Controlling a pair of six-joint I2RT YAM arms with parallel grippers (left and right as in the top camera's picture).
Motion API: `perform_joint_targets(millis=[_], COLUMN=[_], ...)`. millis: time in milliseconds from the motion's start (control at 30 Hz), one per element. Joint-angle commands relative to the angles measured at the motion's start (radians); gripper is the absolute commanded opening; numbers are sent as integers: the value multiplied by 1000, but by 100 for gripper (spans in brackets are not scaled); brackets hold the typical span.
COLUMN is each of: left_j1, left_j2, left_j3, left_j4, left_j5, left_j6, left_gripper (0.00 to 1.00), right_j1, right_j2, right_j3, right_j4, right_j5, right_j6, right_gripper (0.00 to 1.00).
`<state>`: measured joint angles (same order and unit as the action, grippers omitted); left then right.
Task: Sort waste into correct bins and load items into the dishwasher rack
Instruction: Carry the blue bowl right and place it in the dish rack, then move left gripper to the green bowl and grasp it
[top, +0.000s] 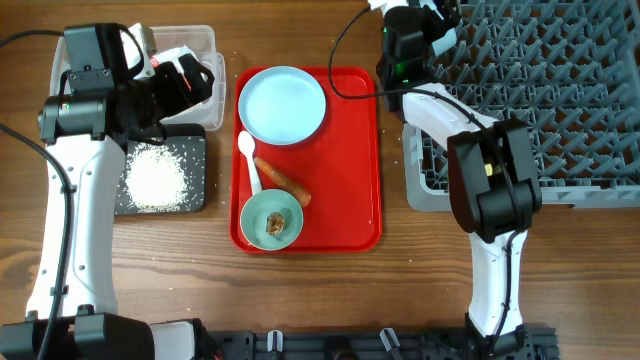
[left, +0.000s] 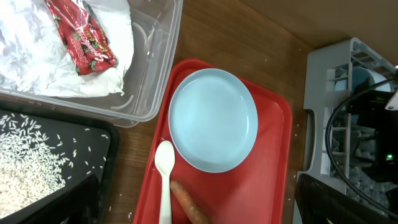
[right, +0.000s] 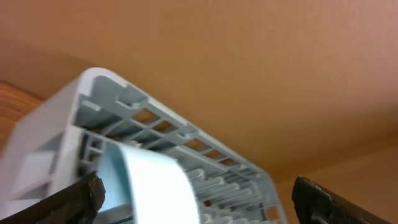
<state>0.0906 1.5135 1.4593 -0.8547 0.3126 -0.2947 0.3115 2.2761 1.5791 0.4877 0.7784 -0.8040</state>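
My left gripper (top: 196, 84) (left: 202, 208) is open and empty, above the near edge of the clear tub (top: 200, 38) (left: 158, 74). The tub holds the red wrapper (left: 84, 38) on the crumpled napkin (left: 37, 59). Rice (top: 155, 178) (left: 28, 165) lies in the black tray (top: 196, 165). The pale-blue plate (top: 283, 104) (left: 212, 119), white spoon (top: 249, 158) (left: 165, 177), carrot (top: 282, 182) (left: 189, 205) and teal bowl (top: 271, 220) with a brown lump (top: 277, 222) sit on the red tray (top: 350, 170). My right gripper (top: 440, 22) (right: 202, 199) is open over the grey rack (top: 540, 100), around a pale bowl (right: 155, 186) standing on edge. The yellow cup is mostly hidden behind my right arm.
The rack's corner (right: 106, 87) fills the right wrist view, and its left wall shows in the left wrist view (left: 323, 74). Stray rice grains lie on the wooden table (top: 400, 290) beside the black tray. The right arm's cable (top: 345, 60) hangs over the red tray's far corner.
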Motion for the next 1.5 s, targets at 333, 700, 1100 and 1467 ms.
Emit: perform_joint_targets(millis=[333,700,1100,1467], left_j1=[-3,-26,-290,-501], left_j2=[5,5,6,6], left_j3=[-2,-2,-153,-262], left_j4=[5,-125,-285,-258], left_j5=[8,12,-126,-158], left_j6=[3,178,147,54], left_gripper=[100,100,90,70], right_j1=[110,107,2,-11], right_j2=[-413,-559,-559,-559], right_j3=[1,1,1,1], right_j4=[-788,-1237,-1339,-1357], right_j5=[-549,-997,-960,-897], right_j6=[696,788,869,893], right_gripper=[100,100,100,100])
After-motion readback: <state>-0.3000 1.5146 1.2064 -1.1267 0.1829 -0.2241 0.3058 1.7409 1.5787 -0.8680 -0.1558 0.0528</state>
